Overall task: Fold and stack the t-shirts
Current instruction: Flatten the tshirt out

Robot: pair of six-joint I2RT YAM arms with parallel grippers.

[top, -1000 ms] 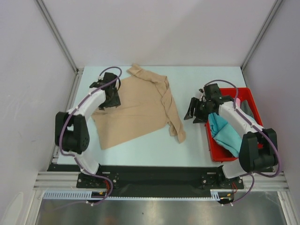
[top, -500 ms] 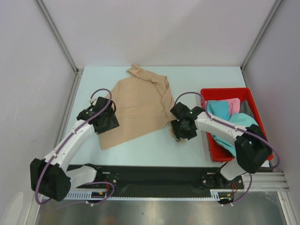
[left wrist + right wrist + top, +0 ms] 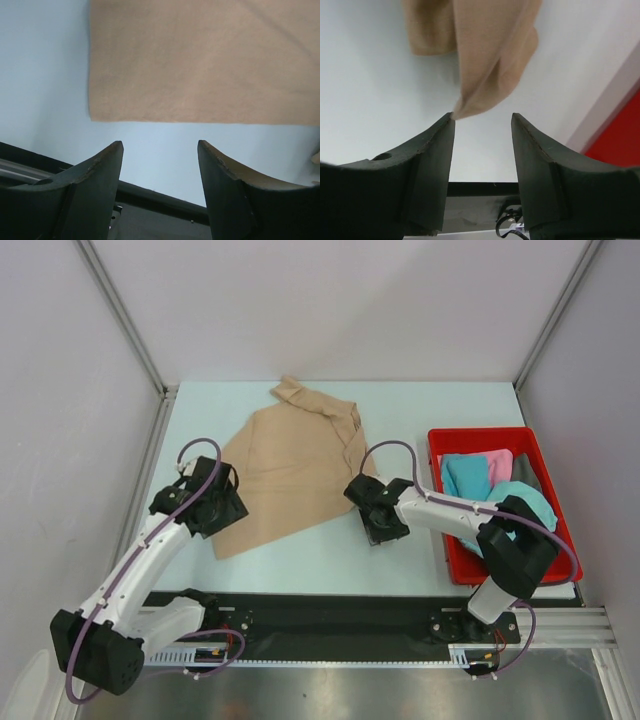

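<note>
Tan t-shirt (image 3: 290,465) flat on pale-blue surface (image 3: 430,405), long axis diagonal, collar toward the right. Left gripper (image 3: 160,146) and right gripper (image 3: 483,119): jaws open. White walls (image 3: 350,310).

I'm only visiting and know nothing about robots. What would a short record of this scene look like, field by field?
Surface: pale table
Laid out: tan t-shirt, spread open, bunched at its far end
Left gripper: open, just short of the shirt's near edge, holding nothing
Right gripper: open, a hanging tip of the shirt at one fingertip, not clamped
Red bin: on the right, holding a teal t-shirt and a pink t-shirt
</note>
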